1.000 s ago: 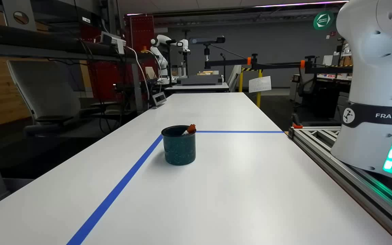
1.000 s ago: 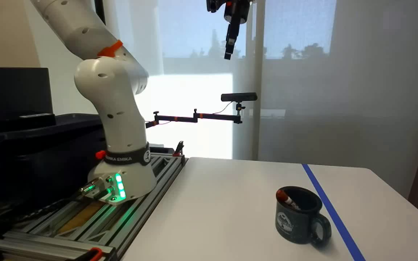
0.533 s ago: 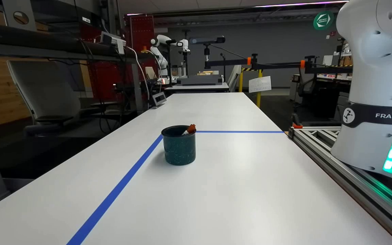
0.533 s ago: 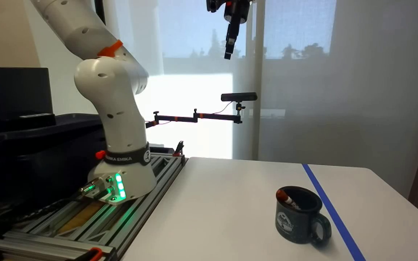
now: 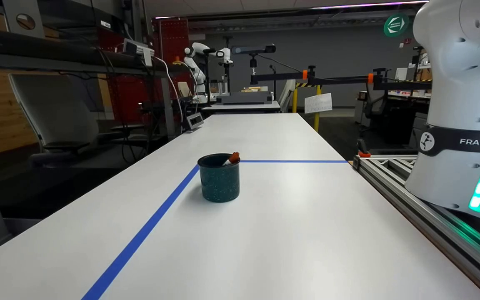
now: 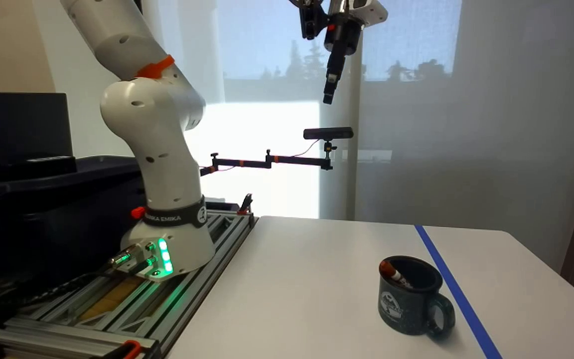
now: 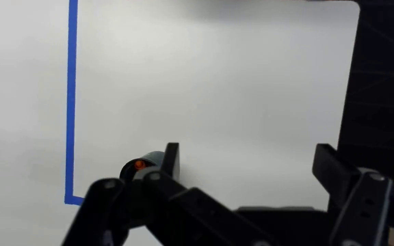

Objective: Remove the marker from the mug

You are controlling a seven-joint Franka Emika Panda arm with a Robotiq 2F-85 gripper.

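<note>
The dark teal mug (image 5: 220, 183) stands upright on the white table, also seen in an exterior view (image 6: 402, 311) with its handle. The red marker (image 6: 391, 272) leans inside the mug, its red end at the rim; that end also shows in an exterior view (image 5: 233, 158). In the wrist view, the mug (image 7: 155, 157) is partly hidden behind the left finger, with the marker's red end (image 7: 140, 164) visible in its mouth. My gripper (image 7: 247, 147) is open and empty, its fingers wide apart. In an exterior view the gripper (image 6: 328, 97) hangs high above the table, away from the mug.
Blue tape (image 5: 152, 223) runs along the table (image 5: 306, 233) beside the mug. A camera on a jointed black arm (image 6: 328, 133) stands beyond the table's far edge. The robot base sits on a metal rail frame (image 6: 187, 294).
My gripper and arm have moved down and a little to the right in an exterior view during the last half second. The mug and marker have not moved.
</note>
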